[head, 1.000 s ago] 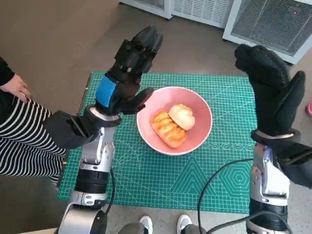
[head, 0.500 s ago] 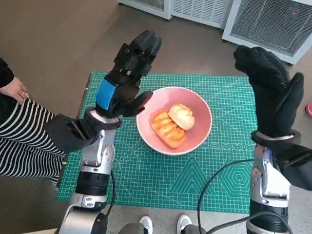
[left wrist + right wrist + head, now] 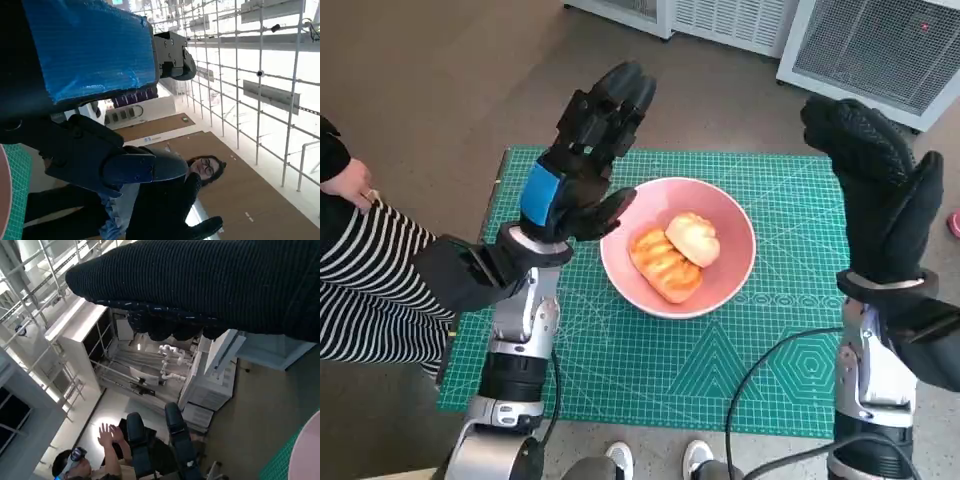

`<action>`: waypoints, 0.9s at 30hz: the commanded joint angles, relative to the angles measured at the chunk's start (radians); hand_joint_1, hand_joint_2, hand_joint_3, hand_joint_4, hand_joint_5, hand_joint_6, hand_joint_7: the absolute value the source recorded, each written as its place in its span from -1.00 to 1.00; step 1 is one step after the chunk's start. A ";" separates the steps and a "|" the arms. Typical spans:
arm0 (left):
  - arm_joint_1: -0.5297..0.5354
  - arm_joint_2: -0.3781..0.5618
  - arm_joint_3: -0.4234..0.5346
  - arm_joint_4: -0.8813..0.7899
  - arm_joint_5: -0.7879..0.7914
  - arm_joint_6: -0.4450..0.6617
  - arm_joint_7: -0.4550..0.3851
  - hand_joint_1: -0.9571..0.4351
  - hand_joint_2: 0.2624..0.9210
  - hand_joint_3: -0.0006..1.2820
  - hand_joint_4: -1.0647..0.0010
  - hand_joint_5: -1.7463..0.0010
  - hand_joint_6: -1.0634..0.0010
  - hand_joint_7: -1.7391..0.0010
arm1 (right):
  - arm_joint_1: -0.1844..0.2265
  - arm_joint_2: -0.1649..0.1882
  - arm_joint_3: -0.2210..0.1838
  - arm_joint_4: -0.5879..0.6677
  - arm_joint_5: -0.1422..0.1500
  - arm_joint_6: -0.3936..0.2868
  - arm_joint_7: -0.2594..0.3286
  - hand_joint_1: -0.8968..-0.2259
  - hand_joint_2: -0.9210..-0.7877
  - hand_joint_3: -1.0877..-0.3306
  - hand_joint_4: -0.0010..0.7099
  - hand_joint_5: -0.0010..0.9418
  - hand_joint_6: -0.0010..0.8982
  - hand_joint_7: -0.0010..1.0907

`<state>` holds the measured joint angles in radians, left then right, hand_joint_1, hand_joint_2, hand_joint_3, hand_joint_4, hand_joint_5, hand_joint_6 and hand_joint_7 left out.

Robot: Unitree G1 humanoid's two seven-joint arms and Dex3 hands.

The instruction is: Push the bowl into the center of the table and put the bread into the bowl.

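The pink bowl [image 3: 722, 285] stands near the middle of the green cutting mat [image 3: 650, 375]. Two pieces of bread lie in it: a golden ridged one [image 3: 665, 264] and a paler round one [image 3: 693, 238]. My left hand [image 3: 582, 160] is raised above the bowl's left side, fingers spread and upright, holding nothing. My right hand [image 3: 875, 190] is lifted at the mat's right edge, fingers straight and empty. A sliver of the bowl's rim [image 3: 1, 192] shows in the left wrist view, and the bowl's pink edge [image 3: 306, 452] shows in the right wrist view.
A person in a striped garment [image 3: 365, 280] sits at the left of the table, one hand [image 3: 345, 182] near the edge. White appliances [image 3: 865, 45] stand beyond the table. A black cable [image 3: 760, 385] loops over the mat's front right. Feet [image 3: 655, 460] show below the front edge.
My left hand has stayed in place. The bowl, the bread and my right hand have stayed where they were.
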<state>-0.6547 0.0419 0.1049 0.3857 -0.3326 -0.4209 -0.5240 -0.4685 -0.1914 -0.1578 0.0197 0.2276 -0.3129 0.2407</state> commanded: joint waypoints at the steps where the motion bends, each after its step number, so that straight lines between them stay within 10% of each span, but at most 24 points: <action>1: 0.001 -0.002 0.007 0.010 -0.013 -0.010 -0.006 -0.58 1.00 -0.42 0.84 0.91 1.00 0.46 | 0.024 -0.005 -0.002 0.003 -0.016 0.005 -0.007 -0.33 -1.00 0.02 -0.61 -1.00 -0.86 -0.14; 27: 0.013 -0.002 0.008 0.006 -0.004 -0.011 -0.008 -0.59 1.00 -0.44 0.87 0.89 1.00 0.47 | 0.013 -0.002 0.000 0.025 -0.014 -0.007 -0.006 -0.36 -1.00 0.04 -0.61 -1.00 -0.86 -0.14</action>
<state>-0.6504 0.0373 0.1108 0.3870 -0.3316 -0.4209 -0.5294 -0.4657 -0.1917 -0.1575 0.0253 0.2274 -0.3258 0.2406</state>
